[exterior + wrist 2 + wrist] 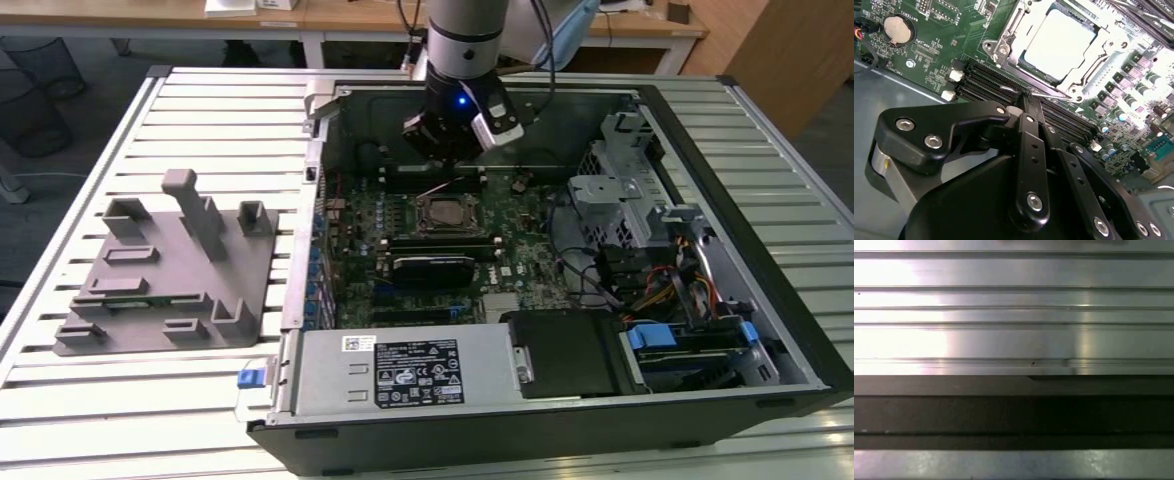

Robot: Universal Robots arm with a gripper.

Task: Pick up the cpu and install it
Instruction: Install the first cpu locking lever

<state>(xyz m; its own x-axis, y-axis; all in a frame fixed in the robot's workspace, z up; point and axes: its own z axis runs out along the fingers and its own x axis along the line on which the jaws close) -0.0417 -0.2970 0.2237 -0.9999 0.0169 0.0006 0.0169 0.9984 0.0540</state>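
The cpu (1056, 44), a flat square chip with a bright silver top, lies in the metal-framed motherboard socket (1004, 37) inside the open computer case. The exterior view shows the cpu (445, 213) at the middle of the green board. My gripper (1024, 98) is low over the board just beside the socket, its black fingers (1029, 145) drawn together. Their tips meet at the thin wire socket lever (1054, 96). In the exterior view my gripper (445, 168) hangs just behind the socket. Nothing else is held between the fingers.
Black memory slots (986, 80) run under the fingertips, with a coin battery (899, 29) nearby. A grey moulded fixture (167, 270) sits on the slatted table at the exterior view's left. The power supply (400, 372) and drive cage (627, 200) line the case walls.
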